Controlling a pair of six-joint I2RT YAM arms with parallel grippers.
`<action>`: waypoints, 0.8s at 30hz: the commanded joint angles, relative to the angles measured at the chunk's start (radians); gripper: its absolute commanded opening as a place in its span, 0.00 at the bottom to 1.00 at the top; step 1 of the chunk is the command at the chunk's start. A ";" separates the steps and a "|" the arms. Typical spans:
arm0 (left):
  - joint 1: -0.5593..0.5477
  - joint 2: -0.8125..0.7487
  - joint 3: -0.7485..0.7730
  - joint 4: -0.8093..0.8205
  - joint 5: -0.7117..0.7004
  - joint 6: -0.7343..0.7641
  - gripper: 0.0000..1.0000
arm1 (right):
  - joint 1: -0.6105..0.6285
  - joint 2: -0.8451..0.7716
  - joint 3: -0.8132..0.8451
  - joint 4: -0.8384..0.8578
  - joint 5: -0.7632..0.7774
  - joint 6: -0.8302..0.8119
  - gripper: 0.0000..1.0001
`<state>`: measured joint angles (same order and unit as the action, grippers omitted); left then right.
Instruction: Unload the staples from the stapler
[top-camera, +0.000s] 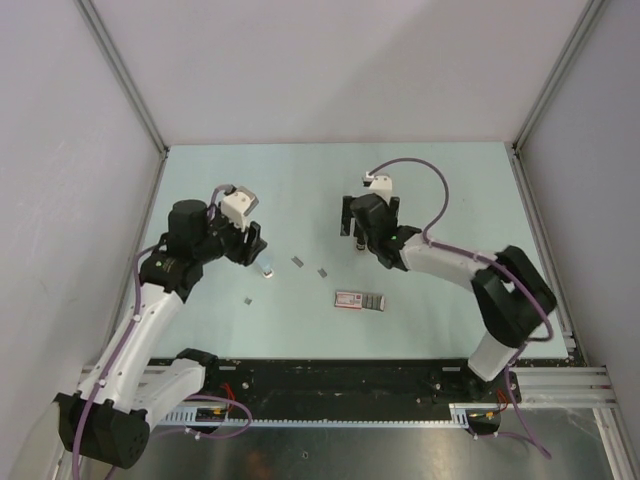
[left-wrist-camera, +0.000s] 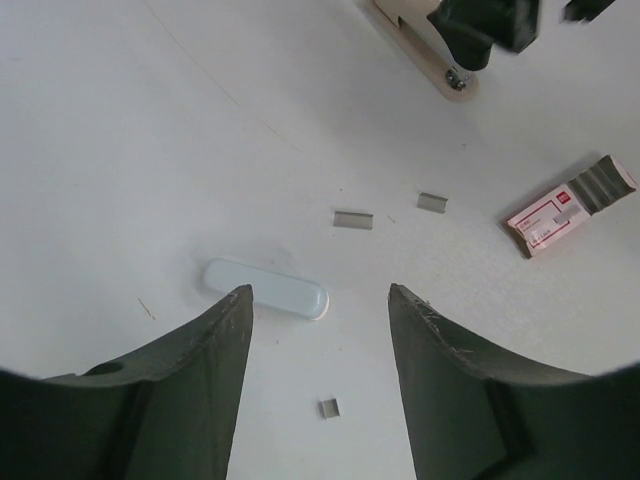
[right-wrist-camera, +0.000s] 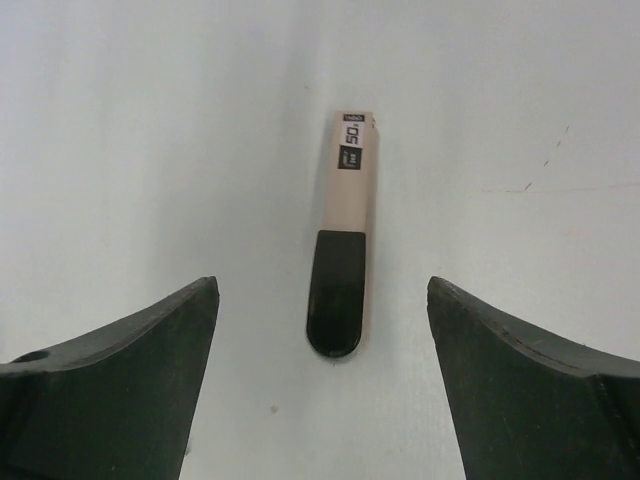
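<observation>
Straddling the stapler (right-wrist-camera: 345, 190) with the right gripper (right-wrist-camera: 322, 285) spread wide, touching nothing. Holding the left gripper (left-wrist-camera: 320, 290) parted, empty, above staples (left-wrist-camera: 352, 219).

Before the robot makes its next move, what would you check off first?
1. Right gripper open and empty: ok.
2. Stapler lying flat below the right gripper, touching neither jaw: ok.
3. Left gripper open and empty: ok.
4. Staples out on the table, three short strips visible: ok.
5. Stapler fully emptied: cannot tell.
6. Box lying apart from both grippers: ok.
</observation>
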<state>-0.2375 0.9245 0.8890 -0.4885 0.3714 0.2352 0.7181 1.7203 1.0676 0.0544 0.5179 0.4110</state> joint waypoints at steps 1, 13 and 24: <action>0.011 0.016 0.030 -0.038 0.012 -0.007 0.62 | 0.048 -0.141 0.008 -0.106 -0.068 -0.016 0.89; 0.150 0.020 0.094 -0.121 0.076 -0.022 0.76 | 0.208 0.045 0.199 -0.164 -0.392 -0.203 0.73; 0.202 0.018 0.093 -0.209 0.132 0.028 0.88 | 0.223 0.191 0.281 -0.190 -0.501 -0.294 0.65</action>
<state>-0.0456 0.9379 0.9585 -0.6613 0.4358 0.2375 0.9344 1.8950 1.2785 -0.1230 0.0769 0.1665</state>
